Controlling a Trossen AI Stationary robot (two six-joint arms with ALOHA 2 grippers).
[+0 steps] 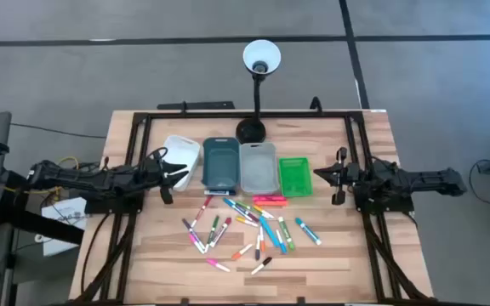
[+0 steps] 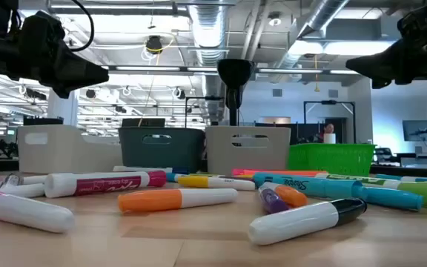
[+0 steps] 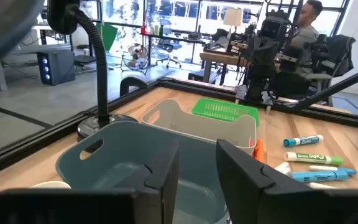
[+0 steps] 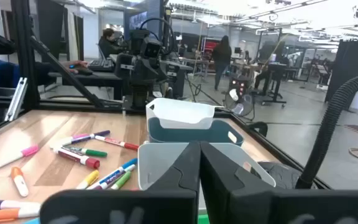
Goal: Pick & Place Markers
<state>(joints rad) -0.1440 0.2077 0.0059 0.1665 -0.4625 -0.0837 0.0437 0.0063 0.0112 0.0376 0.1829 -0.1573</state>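
Several markers (image 1: 247, 228) with white barrels and coloured caps lie scattered flat on the wooden table, on the near side of a row of trays. My left gripper (image 1: 180, 173) hovers at the near edge of the white tray (image 1: 182, 155). In its wrist view its fingers (image 3: 197, 171) stand open over the dark blue-grey tray (image 3: 114, 165), with nothing between them. My right gripper (image 1: 317, 176) hangs shut just right of the green tray (image 1: 293, 177), and its fingers (image 4: 199, 167) touch nothing. In the low view both arms are well above the markers (image 2: 176, 199).
The white tray, the dark blue-grey tray (image 1: 220, 164), a light grey tray (image 1: 258, 167) and the green tray stand side by side at mid-table. A black gooseneck lamp (image 1: 251, 129) stands behind them. A black frame (image 1: 134, 136) borders the table. People sit in the room beyond.
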